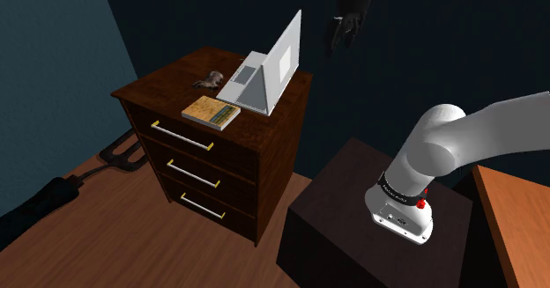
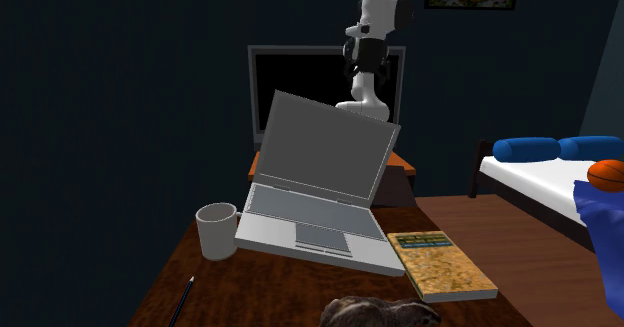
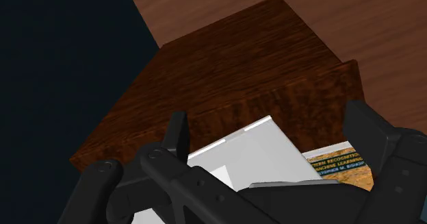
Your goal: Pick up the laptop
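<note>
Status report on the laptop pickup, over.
Gripper open, above the laptop, clear of it. Laptop open, lid up, on the dresser. Book and mug flank its base; nothing on it.

All three views are dim, with low, even light. In the shoulder view the wall at the upper left is a muted grey-teal. The brightest things there are the pale laptop at upper middle and the white arm at the right, which shades softly to grey along its lower side. The dresser has a faint reddish sheen on top, and its front is darker. The floor at the lower left is a dull brown. In the second exterior view the bed at the right stands out white. In the wrist view the black claw shows thin grey highlights on its edges.
</note>
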Controlling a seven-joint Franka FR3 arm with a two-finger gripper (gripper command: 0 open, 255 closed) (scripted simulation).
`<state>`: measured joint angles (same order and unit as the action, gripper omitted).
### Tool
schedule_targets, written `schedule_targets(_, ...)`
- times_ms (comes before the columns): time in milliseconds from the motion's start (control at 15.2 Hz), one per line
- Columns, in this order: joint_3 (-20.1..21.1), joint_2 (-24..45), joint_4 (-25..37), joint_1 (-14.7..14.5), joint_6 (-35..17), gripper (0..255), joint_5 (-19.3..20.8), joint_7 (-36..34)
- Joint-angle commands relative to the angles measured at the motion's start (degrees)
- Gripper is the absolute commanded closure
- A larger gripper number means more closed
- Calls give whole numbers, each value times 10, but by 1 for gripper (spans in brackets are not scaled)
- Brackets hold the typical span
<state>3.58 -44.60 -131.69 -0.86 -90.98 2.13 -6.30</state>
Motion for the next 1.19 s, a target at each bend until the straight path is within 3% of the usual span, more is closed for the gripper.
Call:
schedule_targets(0, 0, 0, 0, 0, 0, 0, 0, 0)
schedule_targets(528, 111, 173, 112, 93, -63, 0, 0, -314)
schedule_targets(1122, 173, 388, 311, 171, -45, 0, 81, -655)
